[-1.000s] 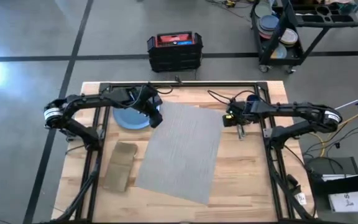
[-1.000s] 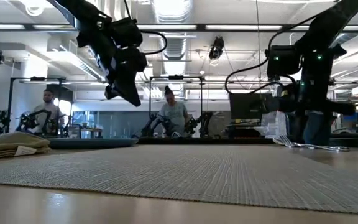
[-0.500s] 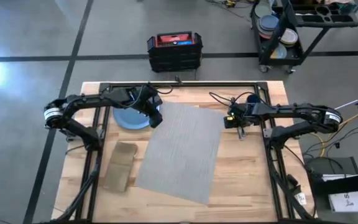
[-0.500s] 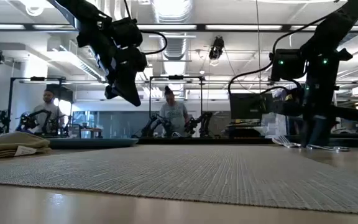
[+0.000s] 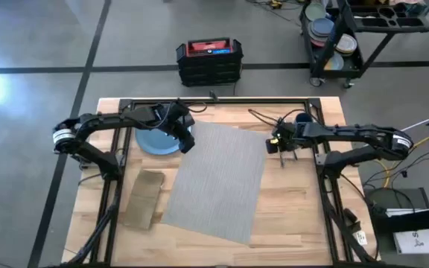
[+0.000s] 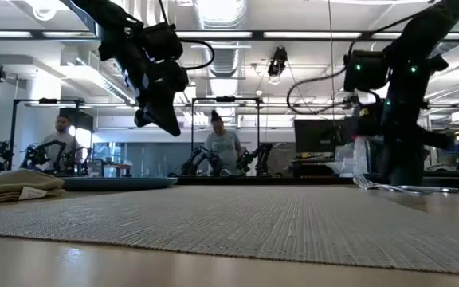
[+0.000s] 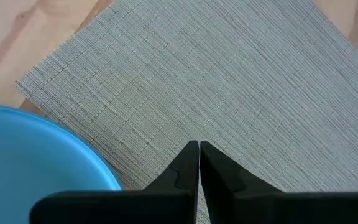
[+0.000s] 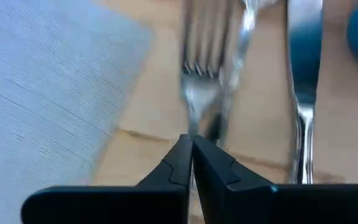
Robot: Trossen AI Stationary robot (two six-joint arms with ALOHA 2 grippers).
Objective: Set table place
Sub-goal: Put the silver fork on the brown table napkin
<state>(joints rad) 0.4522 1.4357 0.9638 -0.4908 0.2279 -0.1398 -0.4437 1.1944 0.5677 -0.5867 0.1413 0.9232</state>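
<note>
While your left end effector hangs pinched shut over the placemat's 10 o'clock corner, beside the blue plate, your right end effector sits at the mat's 2 o'clock edge, fingers closed down at the fork; whether it grips the fork, you can't tell. Knife lies alongside. Napkin rests at the counter's 8 o'clock.

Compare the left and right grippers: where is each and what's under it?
The left gripper hangs over the placemat's corner beside the blue plate; the right gripper sits beyond the placemat's other side, over the fork and knife. Both are shut and empty.
</note>
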